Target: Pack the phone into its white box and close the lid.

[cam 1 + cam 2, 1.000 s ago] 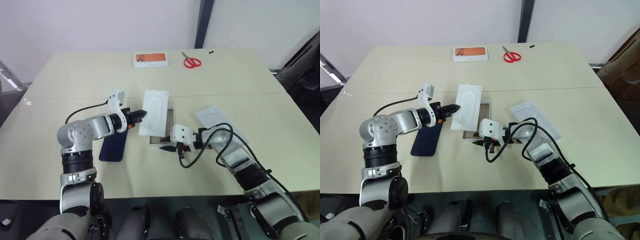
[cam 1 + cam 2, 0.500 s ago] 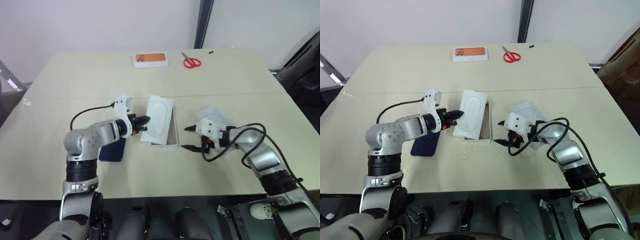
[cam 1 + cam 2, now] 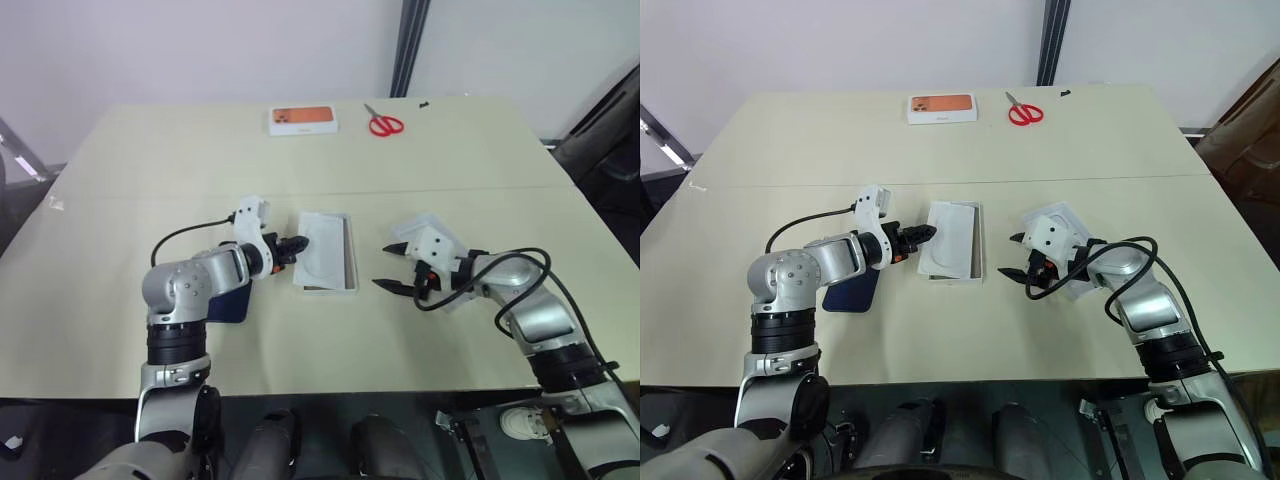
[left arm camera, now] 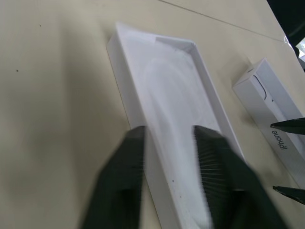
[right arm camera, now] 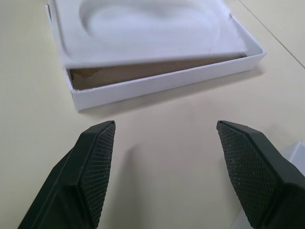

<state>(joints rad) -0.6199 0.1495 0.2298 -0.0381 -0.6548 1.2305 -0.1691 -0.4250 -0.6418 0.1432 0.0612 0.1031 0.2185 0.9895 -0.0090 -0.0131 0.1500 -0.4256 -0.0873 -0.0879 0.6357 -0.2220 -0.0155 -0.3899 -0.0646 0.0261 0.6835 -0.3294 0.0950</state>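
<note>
While both jaws stand released, the white box [image 3: 327, 264] lies between them.

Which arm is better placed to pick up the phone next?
Probably left. The phone lies beside the left gripper, left of the box; the open right gripper is on the box's other side.

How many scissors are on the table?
1. The red-handled scissors lie at the far edge of the table, just right of the white-and-orange flat box. No other pair shows, though something small could hide behind the arms.
</note>
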